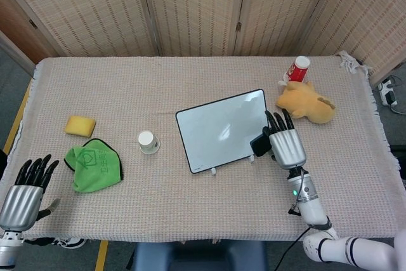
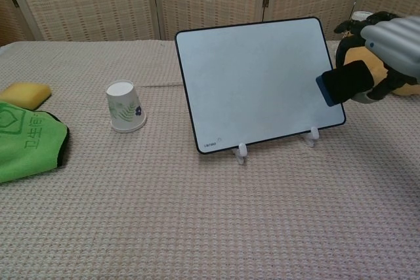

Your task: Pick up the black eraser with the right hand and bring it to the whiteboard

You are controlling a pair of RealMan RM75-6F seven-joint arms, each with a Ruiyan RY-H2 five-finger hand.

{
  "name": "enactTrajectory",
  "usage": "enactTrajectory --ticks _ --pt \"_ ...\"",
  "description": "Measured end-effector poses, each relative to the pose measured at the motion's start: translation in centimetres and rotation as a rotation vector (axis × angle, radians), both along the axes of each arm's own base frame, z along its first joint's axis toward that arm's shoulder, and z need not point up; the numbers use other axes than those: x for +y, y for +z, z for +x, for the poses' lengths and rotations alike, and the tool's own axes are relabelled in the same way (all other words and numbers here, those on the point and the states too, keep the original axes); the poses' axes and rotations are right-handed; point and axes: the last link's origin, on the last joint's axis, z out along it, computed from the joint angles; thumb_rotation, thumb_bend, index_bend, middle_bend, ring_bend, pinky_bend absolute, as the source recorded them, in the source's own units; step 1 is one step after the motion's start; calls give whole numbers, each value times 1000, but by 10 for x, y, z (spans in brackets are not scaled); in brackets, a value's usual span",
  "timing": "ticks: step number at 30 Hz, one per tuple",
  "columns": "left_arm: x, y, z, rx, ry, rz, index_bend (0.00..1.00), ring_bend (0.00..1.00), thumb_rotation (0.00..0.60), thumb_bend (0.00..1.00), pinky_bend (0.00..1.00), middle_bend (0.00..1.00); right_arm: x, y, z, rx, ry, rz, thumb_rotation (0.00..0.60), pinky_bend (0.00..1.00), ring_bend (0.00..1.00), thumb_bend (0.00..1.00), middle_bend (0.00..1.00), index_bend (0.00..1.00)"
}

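My right hand (image 1: 285, 143) (image 2: 392, 50) grips the black eraser (image 1: 259, 143) (image 2: 345, 82) in the air. The eraser is raised off the table and hangs at the right edge of the whiteboard (image 1: 222, 129) (image 2: 259, 80), in front of its lower right part. The whiteboard leans back on small white feet in the middle of the table. My left hand (image 1: 23, 193) hangs open off the table's front left corner, holding nothing.
A yellow plush toy (image 1: 306, 103) (image 2: 380, 63) and a red can (image 1: 297, 68) sit behind my right hand. An upturned paper cup (image 1: 148, 141) (image 2: 125, 106), a green cloth (image 1: 95, 165) (image 2: 26, 143) and a yellow sponge (image 1: 80, 125) (image 2: 25, 93) lie to the left.
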Motion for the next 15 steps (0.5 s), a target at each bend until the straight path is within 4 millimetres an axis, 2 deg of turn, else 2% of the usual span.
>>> enactTrajectory --ticks 10,15 --pt "1 3 -2 1 2 -1 0 0 600 262 0 0 -17 -38 30 14 84 -118 600 0 116 254 105 652" --pt "1 5 -3 -5 2 -5 0 0 600 262 0 0 -25 -47 41 13 100 -151 600 0 113 254 105 652"
